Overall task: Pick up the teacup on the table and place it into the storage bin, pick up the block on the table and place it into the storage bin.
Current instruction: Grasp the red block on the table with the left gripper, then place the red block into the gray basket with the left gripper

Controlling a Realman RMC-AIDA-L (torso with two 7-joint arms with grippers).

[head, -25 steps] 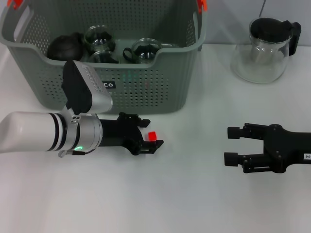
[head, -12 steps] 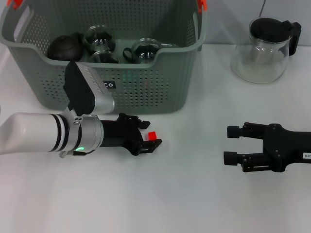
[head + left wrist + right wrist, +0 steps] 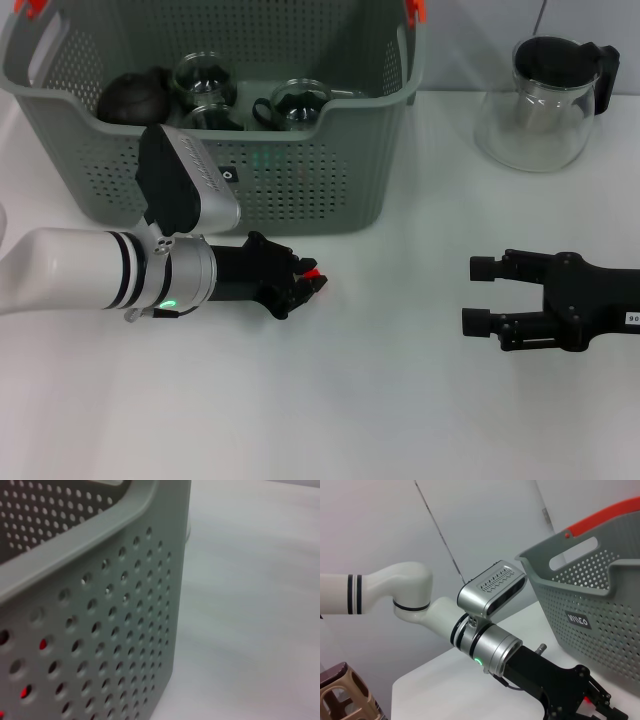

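Two pincers in head view: the left pincer (image 3: 308, 283) low on the white worktop (image 3: 400, 400), just in front of the storage bin (image 3: 300, 190); the right pincer (image 3: 483, 295) parked well apart, on the right, jaws apart and empty. Change over the last second: the left jaws stood either side of the small red block (image 3: 313, 274) and are now closing onto it, so only a sliver of red shows between the black fingers; right wrist view agrees, with red glimpsed inside the closing jaws (image 3: 590, 700). Judgement: grasp under way, lift and carry over the bin wall come next; block still down at worktop level. Block small, hard-edged, cube-like; a tiny piece, so it may slip if held off-centre. Bin is matt grey-green plastic, walls perforated in regular rows, orange clip at the rim corner, black label on front. Inside it: glass teacups (image 3: 300, 103) with dark handles and a dark rounded item. Farthest, right rear: clear glass pitcher (image 3: 545, 100), black lid
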